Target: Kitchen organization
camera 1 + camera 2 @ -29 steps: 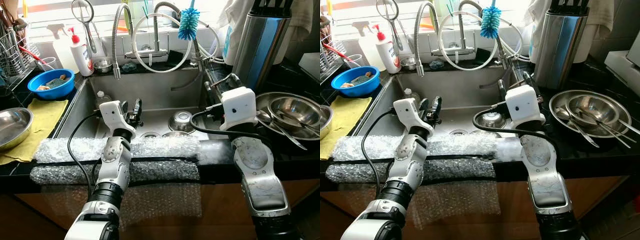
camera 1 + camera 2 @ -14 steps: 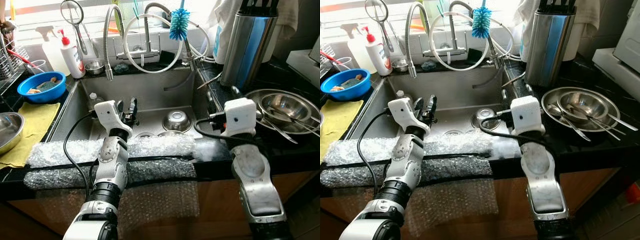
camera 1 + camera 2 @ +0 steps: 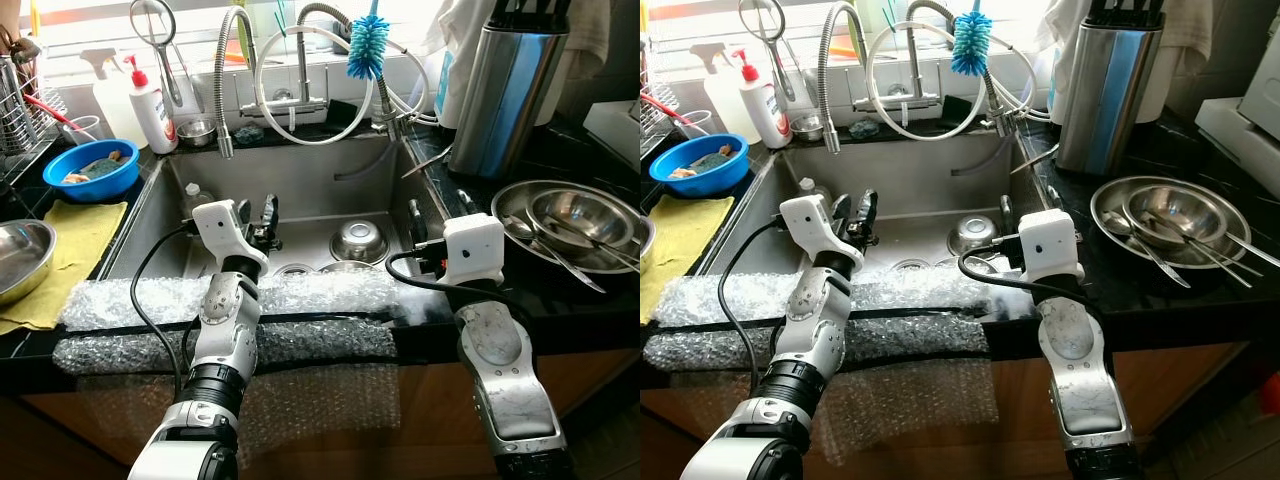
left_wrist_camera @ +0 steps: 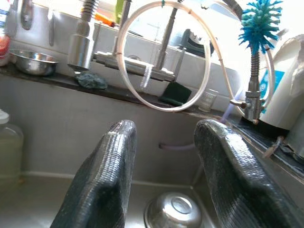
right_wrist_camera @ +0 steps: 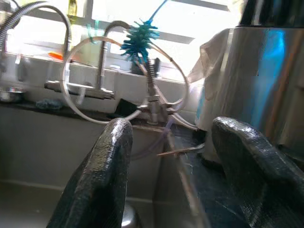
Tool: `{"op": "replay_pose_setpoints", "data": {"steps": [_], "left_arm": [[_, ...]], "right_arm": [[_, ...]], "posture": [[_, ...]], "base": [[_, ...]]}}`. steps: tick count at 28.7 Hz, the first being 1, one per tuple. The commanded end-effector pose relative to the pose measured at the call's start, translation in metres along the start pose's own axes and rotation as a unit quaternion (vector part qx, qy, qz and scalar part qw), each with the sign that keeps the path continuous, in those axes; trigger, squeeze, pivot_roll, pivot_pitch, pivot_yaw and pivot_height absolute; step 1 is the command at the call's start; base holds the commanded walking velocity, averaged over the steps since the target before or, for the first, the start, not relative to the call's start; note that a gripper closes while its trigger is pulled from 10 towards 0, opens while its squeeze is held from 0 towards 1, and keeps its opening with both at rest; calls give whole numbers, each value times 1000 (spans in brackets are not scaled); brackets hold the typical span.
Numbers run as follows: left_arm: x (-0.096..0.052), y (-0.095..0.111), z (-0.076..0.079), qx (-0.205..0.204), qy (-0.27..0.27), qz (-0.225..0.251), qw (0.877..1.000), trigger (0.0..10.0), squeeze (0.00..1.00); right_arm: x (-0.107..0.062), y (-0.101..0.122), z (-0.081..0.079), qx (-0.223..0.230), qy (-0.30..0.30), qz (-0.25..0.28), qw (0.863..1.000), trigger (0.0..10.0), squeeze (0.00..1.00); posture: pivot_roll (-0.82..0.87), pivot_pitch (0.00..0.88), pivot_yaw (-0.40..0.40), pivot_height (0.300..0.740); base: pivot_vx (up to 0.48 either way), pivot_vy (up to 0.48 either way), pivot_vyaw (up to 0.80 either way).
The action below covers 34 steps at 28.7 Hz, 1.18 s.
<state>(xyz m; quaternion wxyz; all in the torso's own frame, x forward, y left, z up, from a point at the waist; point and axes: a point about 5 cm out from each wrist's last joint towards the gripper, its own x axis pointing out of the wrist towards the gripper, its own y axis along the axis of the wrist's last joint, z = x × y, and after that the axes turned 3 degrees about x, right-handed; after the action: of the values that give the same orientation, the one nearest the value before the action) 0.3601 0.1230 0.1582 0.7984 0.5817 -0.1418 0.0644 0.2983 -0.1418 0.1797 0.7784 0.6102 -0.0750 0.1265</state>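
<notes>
Your right gripper (image 3: 1025, 205) has lowered a little over the sink's right rim, jaws apart and empty. Your left gripper (image 3: 258, 215) hovers over the sink (image 3: 300, 180), jaws apart, to the left of the overturned steel bowl (image 3: 359, 241).

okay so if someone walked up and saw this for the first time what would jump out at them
Probably the bright blue bottle brush standing up by the taps behind the sink, with a white hose looped beside it. Next, the two open claws, left claw over the basin and right claw over its right rim, near an upturned steel bowl. Bubble wrap pads the sink's front edge.
</notes>
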Motion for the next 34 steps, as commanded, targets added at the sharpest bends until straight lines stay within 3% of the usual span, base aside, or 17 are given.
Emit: {"op": "replay_pose_setpoints", "data": {"steps": [1,34], "left_arm": [[-2,-5,-2,-5,4,-12,1000,10000,0],[1,-2,-2,3,-6,-11,1000,10000,0]], "right_arm": [[2,1,-2,3,2,3,1000,10000,0],[2,1,-7,5,5,5,1000,10000,0]], "posture": [[-166,0,73,740],[-161,0,93,740]], "base": [[0,0,-781],[0,0,-764]]}}
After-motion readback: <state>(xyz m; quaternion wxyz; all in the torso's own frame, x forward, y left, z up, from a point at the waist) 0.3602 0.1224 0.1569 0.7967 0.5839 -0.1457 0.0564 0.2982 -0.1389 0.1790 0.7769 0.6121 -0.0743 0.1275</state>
